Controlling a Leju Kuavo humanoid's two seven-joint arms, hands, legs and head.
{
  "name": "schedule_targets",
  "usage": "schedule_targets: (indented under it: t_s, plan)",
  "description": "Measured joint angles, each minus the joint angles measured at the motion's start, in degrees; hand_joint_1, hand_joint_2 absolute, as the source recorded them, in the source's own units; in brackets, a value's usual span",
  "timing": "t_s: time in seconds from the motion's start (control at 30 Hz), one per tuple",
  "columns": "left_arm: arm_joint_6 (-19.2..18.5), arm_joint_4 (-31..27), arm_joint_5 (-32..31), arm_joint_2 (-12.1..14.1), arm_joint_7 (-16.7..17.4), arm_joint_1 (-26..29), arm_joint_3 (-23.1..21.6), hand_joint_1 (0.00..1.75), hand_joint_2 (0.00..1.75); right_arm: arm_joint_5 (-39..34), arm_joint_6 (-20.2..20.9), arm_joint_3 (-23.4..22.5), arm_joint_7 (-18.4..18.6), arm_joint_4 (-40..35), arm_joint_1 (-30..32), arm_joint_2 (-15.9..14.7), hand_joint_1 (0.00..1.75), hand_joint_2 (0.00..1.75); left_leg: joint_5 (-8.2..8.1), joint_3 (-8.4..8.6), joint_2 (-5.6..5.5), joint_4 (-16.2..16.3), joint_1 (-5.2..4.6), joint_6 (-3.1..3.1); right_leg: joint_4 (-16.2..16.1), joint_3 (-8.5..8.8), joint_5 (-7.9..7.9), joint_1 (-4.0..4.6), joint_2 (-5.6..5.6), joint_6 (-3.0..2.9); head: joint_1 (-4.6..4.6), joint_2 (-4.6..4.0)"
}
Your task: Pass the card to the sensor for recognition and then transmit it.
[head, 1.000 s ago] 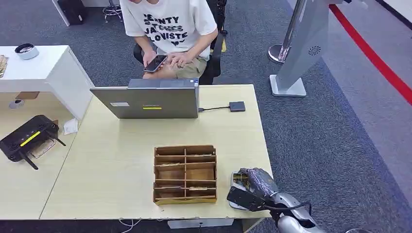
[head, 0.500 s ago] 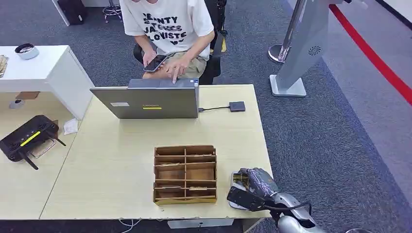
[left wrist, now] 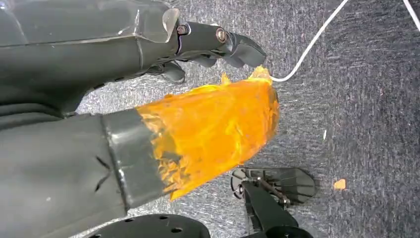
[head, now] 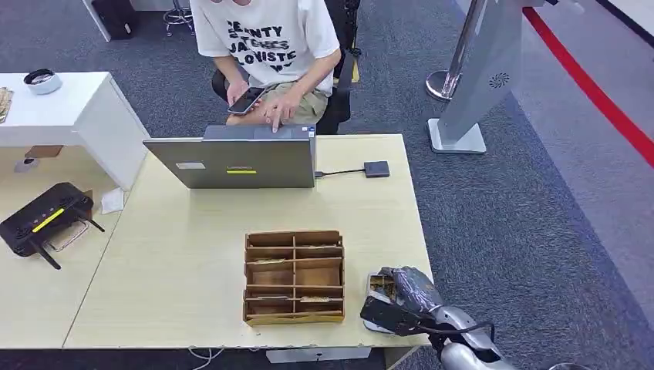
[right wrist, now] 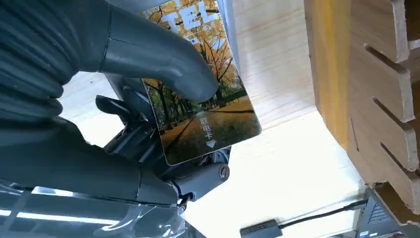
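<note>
Meanwhile, at the desk (head: 193, 254), the router (head: 42, 220) sits at nine o'clock, the laptop (head: 239, 160) at twelve and the wooden organizer (head: 294, 276) at centre, with the small dark sensor (head: 376, 169) on its cable at one o'clock beside the laptop and the robot's right hand (head: 397, 302) at five o'clock near the desk corner. Up close in the right wrist view, the right hand (right wrist: 148, 74) holds the card (right wrist: 205, 99), an autumn-trees print, pinched under its thumb with the darker fingers (right wrist: 143, 144) behind it, just beside the organizer's wall and above the desk surface. Hanging over the carpet (left wrist: 371, 99), the left hand (left wrist: 198, 94) carries an orange wrap on its thumb, and its dark fingers (left wrist: 233, 44) appear curled in with nothing between them. To do this step well, the judgement is that the pinch must stay firm on the card's near end, leaving the far end bare, and the arm should lift clear of the organizer before travelling toward one o'clock, bringing the card flat and low over the sensor without snagging its cable. Compared with half a second earlier, the right hand and card have not shifted; only the seated person (head: 266, 46) behind the laptop has moved a hand slightly.
</note>
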Motion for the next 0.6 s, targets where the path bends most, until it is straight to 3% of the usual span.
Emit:
schedule_targets:
  t_s: [0.4, 0.6]
  plan:
    - [0.0, 0.0, 0.1, 0.0, -0.1, 0.0, 0.0, 0.00, 0.00, 0.0, -0.9, -0.4, -0.3, -0.3, 0.4, 0.0, 1.75, 1.75, 0.00, -0.02, -0.01, 0.0, 0.00, 0.00, 0.0, -0.01, 0.00, 0.00, -0.01, 0.00, 0.00, 0.00]
    - [0.1, 0.0, 1.1, 0.0, -0.8, 0.2, 0.5, 0.00, 0.00, -1.5, -8.5, -3.5, -4.0, -2.4, 3.6, 1.3, 1.75, 1.75, 0.00, -0.20, -0.05, 0.0, 0.00, 0.00, 0.0, -0.11, 0.00, 0.00, -0.05, 0.00, 0.02, 0.00]
